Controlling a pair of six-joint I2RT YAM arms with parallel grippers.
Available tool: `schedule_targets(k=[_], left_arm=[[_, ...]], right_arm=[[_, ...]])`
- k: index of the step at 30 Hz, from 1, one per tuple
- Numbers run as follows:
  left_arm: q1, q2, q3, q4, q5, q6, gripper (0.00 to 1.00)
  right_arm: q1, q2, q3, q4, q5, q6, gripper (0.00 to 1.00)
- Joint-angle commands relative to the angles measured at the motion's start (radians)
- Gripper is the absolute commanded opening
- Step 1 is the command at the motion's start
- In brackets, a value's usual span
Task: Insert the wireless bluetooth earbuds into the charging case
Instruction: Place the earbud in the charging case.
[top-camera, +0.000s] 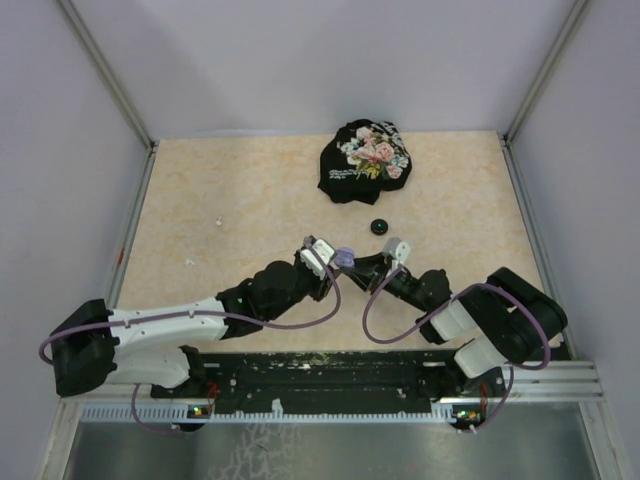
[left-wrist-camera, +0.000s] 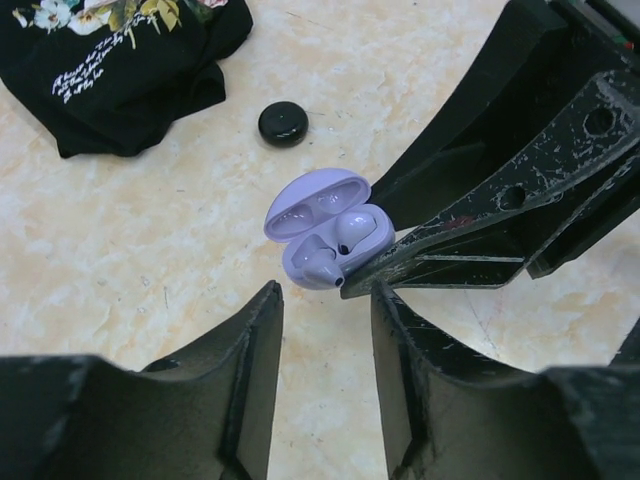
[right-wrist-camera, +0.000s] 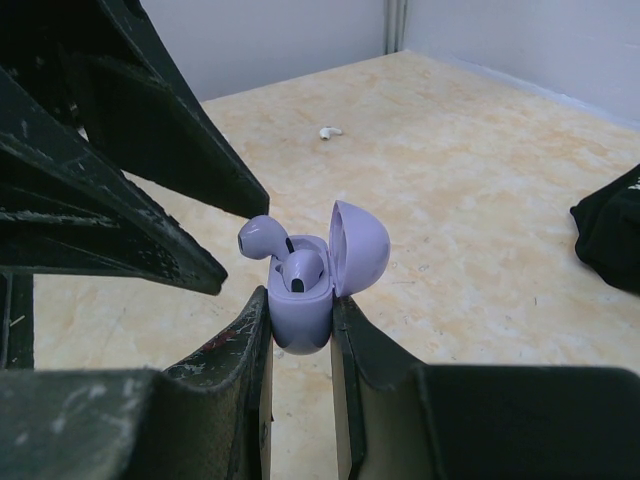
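Observation:
My right gripper (right-wrist-camera: 300, 305) is shut on a lavender charging case (right-wrist-camera: 300, 315) and holds it with the lid open. Two lavender earbuds sit in the case: one (right-wrist-camera: 303, 270) low in its socket, the other (right-wrist-camera: 260, 238) standing higher and tilted at the left. In the left wrist view the case (left-wrist-camera: 320, 235) lies just beyond my left gripper (left-wrist-camera: 326, 300), which is open and empty. In the top view both grippers, left (top-camera: 322, 250) and right (top-camera: 393, 250), meet at the case (top-camera: 345, 258) mid-table.
A black round puck (top-camera: 379, 225) lies just behind the grippers, also in the left wrist view (left-wrist-camera: 283, 122). A black floral cloth (top-camera: 365, 160) lies at the back. A loose white earbud (right-wrist-camera: 330, 131) lies far left on the table (top-camera: 217, 221).

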Motion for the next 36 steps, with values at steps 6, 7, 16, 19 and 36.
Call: schedule_targets(k=[6, 7, 16, 19, 36], left_arm=[[-0.006, -0.111, 0.043, -0.111, -0.04, -0.211, 0.64], [-0.006, -0.113, 0.045, -0.112, -0.04, -0.219, 0.67], [-0.005, -0.039, 0.119, -0.177, -0.131, -0.266, 0.75], [-0.003, -0.027, 0.125, -0.181, -0.139, -0.27, 0.74], [0.07, -0.016, 0.115, -0.301, -0.162, -0.342, 0.72]], right_arm=[[0.003, -0.021, 0.014, 0.168, 0.004, 0.015, 0.0], [0.002, -0.021, 0.015, 0.167, 0.005, 0.014, 0.0], [0.002, -0.024, 0.015, 0.167, 0.005, 0.015, 0.0], [0.003, -0.026, 0.015, 0.167, 0.003, 0.015, 0.0], [0.003, -0.029, 0.013, 0.167, 0.005, 0.017, 0.0]])
